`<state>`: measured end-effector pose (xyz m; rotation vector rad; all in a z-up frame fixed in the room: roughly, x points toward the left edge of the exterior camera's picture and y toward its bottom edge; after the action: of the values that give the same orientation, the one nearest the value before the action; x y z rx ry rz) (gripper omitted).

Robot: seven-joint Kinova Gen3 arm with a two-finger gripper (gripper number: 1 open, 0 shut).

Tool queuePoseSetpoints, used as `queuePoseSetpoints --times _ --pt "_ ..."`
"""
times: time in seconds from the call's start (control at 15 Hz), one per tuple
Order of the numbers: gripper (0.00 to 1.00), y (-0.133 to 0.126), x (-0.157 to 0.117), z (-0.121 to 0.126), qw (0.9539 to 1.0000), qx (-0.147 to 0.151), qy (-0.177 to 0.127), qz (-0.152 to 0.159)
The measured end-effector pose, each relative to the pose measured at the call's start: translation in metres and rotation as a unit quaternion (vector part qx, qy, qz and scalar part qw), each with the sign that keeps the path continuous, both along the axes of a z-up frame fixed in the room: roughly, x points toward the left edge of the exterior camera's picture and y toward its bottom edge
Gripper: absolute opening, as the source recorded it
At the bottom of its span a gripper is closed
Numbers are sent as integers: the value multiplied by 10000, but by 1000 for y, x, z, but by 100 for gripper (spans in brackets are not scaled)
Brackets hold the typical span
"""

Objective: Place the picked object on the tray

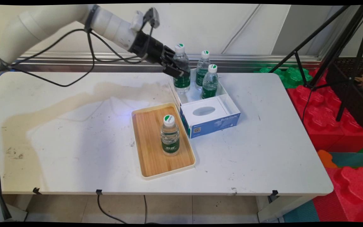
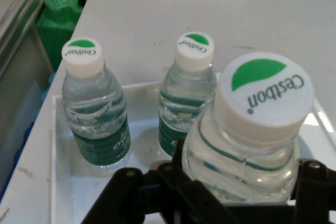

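Main view: the white arm reaches in from 10 o'clock, and its black pincer (image 1: 177, 70) is closed round the body of a clear water bottle (image 1: 181, 67) with a green label and a white cap. This held bottle hangs upright over the 9 o'clock side of an open white box (image 1: 224, 90), at the far middle of the white table (image 1: 74, 132).

Two more bottles of the same kind stand upright in the box: a far bottle (image 1: 203, 67) at 3 o'clock of the held one, and a near bottle (image 1: 210, 82) just beside it at 5 o'clock.

A blue and white tissue box (image 1: 211, 118) sits against the white box at its 6 o'clock side. A wooden tray (image 1: 148, 157) with a pale rim lies at 8 o'clock of the tissue box, and a fourth bottle (image 1: 169, 135) stands upright on it, toward its 3 o'clock edge.

Hand view: the held bottle (image 2: 252, 140) fills the lower right, and the pincer's fingers (image 2: 307, 174) press on both its sides. The two other bottles (image 2: 97, 114) (image 2: 186, 103) stand well apart from it inside the box (image 2: 58, 171).
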<state>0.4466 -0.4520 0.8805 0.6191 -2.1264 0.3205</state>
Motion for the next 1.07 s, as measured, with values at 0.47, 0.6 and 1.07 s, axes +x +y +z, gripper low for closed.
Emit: queuePoseSetpoints --times 0.47,0.6,1.07 --pt "0 37 25 42 9998 -85 173 108" --pt "0 54 37 54 9997 -77 181 136" --pt "0 93 59 63 10000 -11 31 32"
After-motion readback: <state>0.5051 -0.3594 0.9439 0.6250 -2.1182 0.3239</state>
